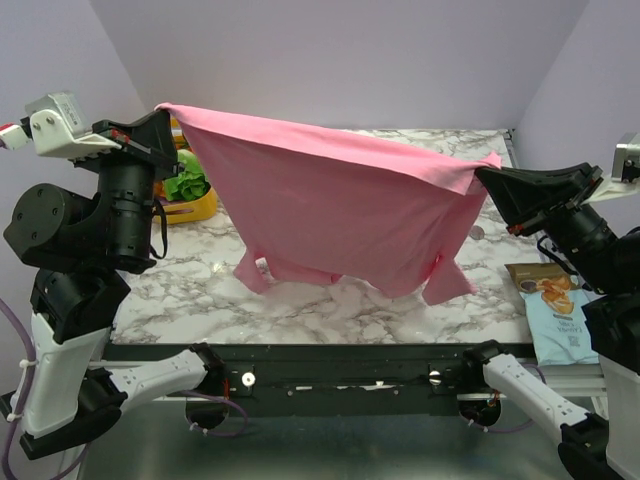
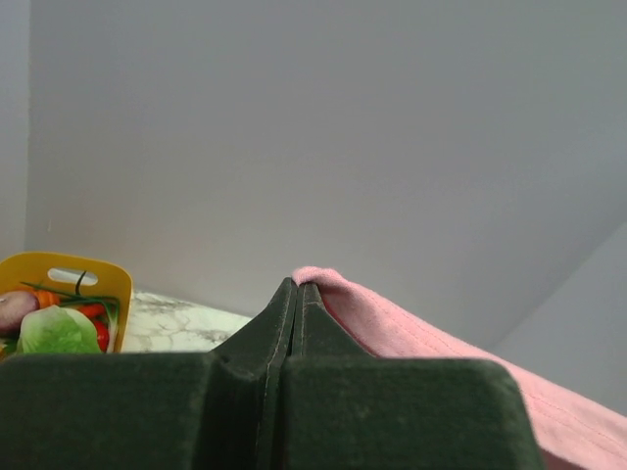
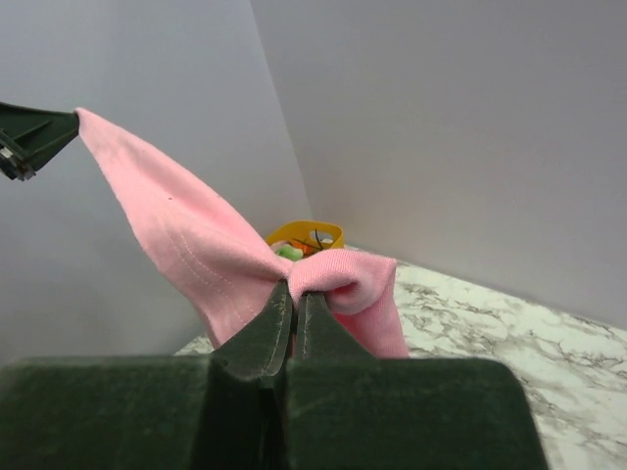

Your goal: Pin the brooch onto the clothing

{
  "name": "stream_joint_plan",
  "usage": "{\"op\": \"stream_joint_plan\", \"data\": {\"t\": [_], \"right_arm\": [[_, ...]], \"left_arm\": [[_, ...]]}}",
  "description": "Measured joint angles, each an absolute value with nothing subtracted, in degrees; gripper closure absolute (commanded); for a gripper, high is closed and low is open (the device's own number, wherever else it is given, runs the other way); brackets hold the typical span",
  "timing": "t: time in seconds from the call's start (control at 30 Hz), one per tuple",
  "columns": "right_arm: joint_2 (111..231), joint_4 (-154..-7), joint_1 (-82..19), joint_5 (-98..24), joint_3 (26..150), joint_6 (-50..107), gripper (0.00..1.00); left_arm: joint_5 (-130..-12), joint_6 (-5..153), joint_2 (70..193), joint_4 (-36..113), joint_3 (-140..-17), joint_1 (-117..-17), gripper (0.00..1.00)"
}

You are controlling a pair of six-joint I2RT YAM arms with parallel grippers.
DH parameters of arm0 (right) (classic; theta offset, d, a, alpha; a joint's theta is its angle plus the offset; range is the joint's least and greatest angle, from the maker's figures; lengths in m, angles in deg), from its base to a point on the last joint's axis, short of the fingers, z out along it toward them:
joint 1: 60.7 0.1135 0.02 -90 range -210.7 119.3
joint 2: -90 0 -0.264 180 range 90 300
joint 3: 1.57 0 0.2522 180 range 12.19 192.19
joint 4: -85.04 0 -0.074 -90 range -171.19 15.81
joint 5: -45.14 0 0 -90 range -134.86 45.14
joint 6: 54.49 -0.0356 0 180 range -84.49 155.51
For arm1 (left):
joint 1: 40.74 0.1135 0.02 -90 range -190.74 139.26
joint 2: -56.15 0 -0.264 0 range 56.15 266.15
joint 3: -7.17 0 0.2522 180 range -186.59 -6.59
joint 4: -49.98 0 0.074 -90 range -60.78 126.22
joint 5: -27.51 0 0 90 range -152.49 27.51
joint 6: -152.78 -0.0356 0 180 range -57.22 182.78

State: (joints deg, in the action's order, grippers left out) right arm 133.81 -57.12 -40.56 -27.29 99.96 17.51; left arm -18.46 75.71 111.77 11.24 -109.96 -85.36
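holding shirt (image 1: 340, 200) stretched in air: left gripper (image 1: 168, 110) clamped on one corner, right gripper (image 1: 488, 175) clamped on other. you lower it flat onto table (image 1: 200, 290), tension even, no folds. small disc, likely brooch (image 1: 477, 232), lies on table below right gripper; avoid covering.

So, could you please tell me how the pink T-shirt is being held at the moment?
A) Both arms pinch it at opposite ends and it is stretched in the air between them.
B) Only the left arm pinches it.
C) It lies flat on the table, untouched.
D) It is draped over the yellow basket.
A: the left fingers and the right fingers are each shut on an edge of the T-shirt, which hangs stretched between them.
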Motion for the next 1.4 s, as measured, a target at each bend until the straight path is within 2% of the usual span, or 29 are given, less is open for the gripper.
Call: {"op": "stream_joint_plan", "data": {"t": [0.23, 0.6, 0.83, 1.07, 1.2, 1.4], "right_arm": [[132.5, -57.6, -40.6, -24.1, 100.0, 16.9, 0.99], [128.0, -58.1, -40.6, -12.8, 99.3, 16.1, 0.99], [126.3, -58.2, -40.6, -11.3, 99.3, 16.1, 0.99], [126.6, -59.1, -40.6, -11.7, 97.2, 16.3, 0.99], [127.8, -59.8, -40.6, -14.0, 93.1, 16.6, 0.99], [132.7, -59.9, -40.6, -20.5, 86.9, 17.7, 0.99]], "left_arm": [[-20.7, 75.9, 110.3, 9.9, -110.2, -85.4, 1.0], [-27.2, 80.1, 103.8, 5.2, -110.1, -85.4, 1.0], [-30.8, 81.5, 104.2, 2.1, -113.6, -85.3, 1.0], [-28.6, 81.1, 109.5, -0.6, -119.7, -85.2, 1.0], [-23.7, 80.7, 117.3, -3.9, -125.1, -85.0, 1.0], [-21.2, 81.4, 124.1, -4.5, -116.1, -81.7, 1.0]]}}
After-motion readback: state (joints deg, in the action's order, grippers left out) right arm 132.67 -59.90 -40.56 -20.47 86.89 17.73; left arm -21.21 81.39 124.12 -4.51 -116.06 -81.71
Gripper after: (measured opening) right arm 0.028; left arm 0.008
